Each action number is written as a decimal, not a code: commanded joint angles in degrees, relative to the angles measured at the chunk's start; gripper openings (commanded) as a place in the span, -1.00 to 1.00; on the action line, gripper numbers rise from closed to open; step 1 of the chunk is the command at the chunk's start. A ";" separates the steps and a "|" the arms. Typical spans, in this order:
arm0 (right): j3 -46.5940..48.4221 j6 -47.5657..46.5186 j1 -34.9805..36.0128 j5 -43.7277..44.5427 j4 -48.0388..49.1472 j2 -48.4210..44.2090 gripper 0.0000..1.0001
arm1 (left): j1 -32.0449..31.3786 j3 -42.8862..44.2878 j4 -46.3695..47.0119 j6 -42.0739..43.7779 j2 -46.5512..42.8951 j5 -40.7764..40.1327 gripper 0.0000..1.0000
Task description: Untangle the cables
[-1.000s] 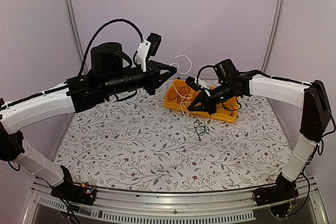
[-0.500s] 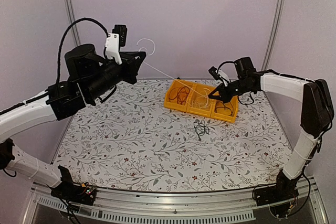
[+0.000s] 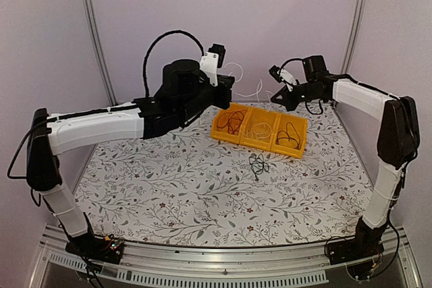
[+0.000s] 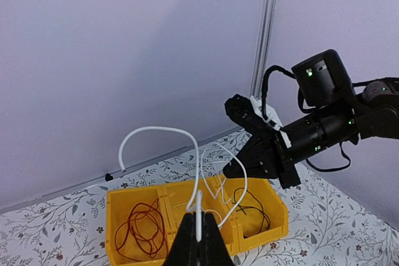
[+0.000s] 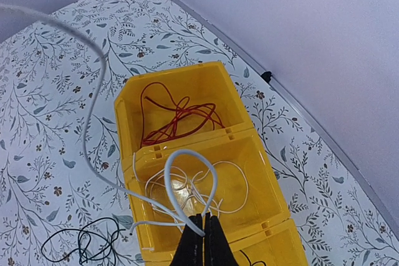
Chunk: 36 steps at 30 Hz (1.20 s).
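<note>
My left gripper (image 3: 230, 94) and right gripper (image 3: 276, 97) are both shut on one white cable (image 3: 256, 92), which hangs slack between them above the yellow three-bin tray (image 3: 251, 144). In the left wrist view the fingertips (image 4: 198, 232) pinch the white cable (image 4: 156, 130), which loops upward. In the right wrist view the jaws (image 5: 203, 232) pinch a loop of it (image 5: 187, 154). A red-brown cable (image 3: 229, 121) lies in the left bin, white cables (image 5: 212, 185) in the middle bin, a black cable (image 3: 289, 138) in the right bin. A dark green cable (image 3: 256, 163) lies on the table.
The tray stands at the back right of the flowered tabletop (image 3: 169, 180). Lilac walls with metal posts (image 3: 91, 25) close in the back and sides. The right gripper (image 4: 265, 154) shows close ahead in the left wrist view.
The left gripper has swung from high on the left back right toward the tray. The right gripper has risen slightly. The white cable, taut before, now hangs slack.
</note>
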 commanded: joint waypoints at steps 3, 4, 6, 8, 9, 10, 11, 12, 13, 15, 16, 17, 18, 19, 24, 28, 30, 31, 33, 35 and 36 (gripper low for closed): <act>4.70 0.04 -0.06 2.89 -1.67 8.73 -1.00 | 0.74 12.06 1.96 1.89 11.85 1.97 -1.00; 4.99 0.14 -0.08 3.64 -1.77 10.39 -1.00 | 0.80 13.13 2.01 1.80 13.65 1.52 -1.00; 5.97 0.20 -0.13 4.38 -2.76 12.54 -0.85 | 0.93 14.37 2.54 1.56 17.34 0.38 -1.00; 8.20 0.41 -0.51 4.08 -6.02 14.44 -0.58 | 1.46 15.80 2.73 1.26 20.80 0.30 -1.00; 8.97 0.62 -0.90 3.52 -6.96 14.66 -0.50 | 1.64 17.07 1.86 1.04 22.40 0.46 -1.00; 8.86 0.76 -1.27 3.10 -7.27 14.28 -0.44 | 1.89 18.16 1.04 0.99 23.84 0.71 -1.00; 8.35 0.73 -1.59 3.00 -7.31 12.95 -0.40 | 2.04 19.15 0.32 1.02 25.05 0.91 -1.00; 7.61 0.46 -1.98 2.99 -7.32 11.53 -0.36 | 2.14 19.83 0.08 1.05 25.95 1.18 -1.00; 6.87 -0.18 -2.22 3.11 -7.43 10.40 -0.34 | 2.23 20.22 0.10 0.96 26.72 1.55 -1.00; 5.63 -1.71 -2.50 3.41 -7.96 7.49 -0.32 | 2.53 20.41 0.56 0.24 27.71 2.83 -1.00; 5.26 -2.28 -2.51 3.19 -8.52 6.07 -0.32 | 2.70 20.41 0.70 -0.34 27.99 3.78 -1.00; 5.11 -2.93 -2.57 2.39 -9.25 4.43 -0.32 | 3.02 20.30 0.93 -1.14 28.19 4.79 -1.00; 5.09 -3.67 -2.59 1.09 -10.13 3.46 -0.32 | 3.23 20.02 1.26 -1.67 28.31 6.30 -1.00; 5.16 -4.02 -2.58 -0.87 -10.81 2.30 -0.32 | 3.55 19.54 1.69 -2.06 28.29 7.94 -1.00; 7.42 -1.25 -2.52 -10.63 -11.89 -1.30 -0.08 | 4.16 15.87 5.86 -2.09 27.43 14.95 -1.00; 10.42 3.87 -2.03 -15.68 -12.57 0.21 0.13 | 4.21 14.97 8.40 -1.37 27.11 18.67 -1.00; 10.44 3.98 -1.31 -15.42 -12.35 0.73 0.15 | 4.27 14.80 8.95 -1.09 27.04 19.68 -1.00; 10.63 3.83 -1.07 -15.20 -12.33 1.28 0.16 | 4.20 14.72 9.11 -1.15 27.02 20.55 -1.00; 11.22 4.06 -0.74 -15.17 -12.20 2.24 0.16 | 4.15 14.55 9.40 -1.17 26.89 21.33 -1.00; 11.61 4.59 -0.60 -14.76 -11.98 3.49 0.15 | 4.18 14.21 9.73 -1.22 26.70 21.64 -1.00; 11.71 4.80 -0.41 -14.24 -11.78 3.97 0.15 | 4.14 14.06 9.90 -1.28 26.61 21.70 -1.00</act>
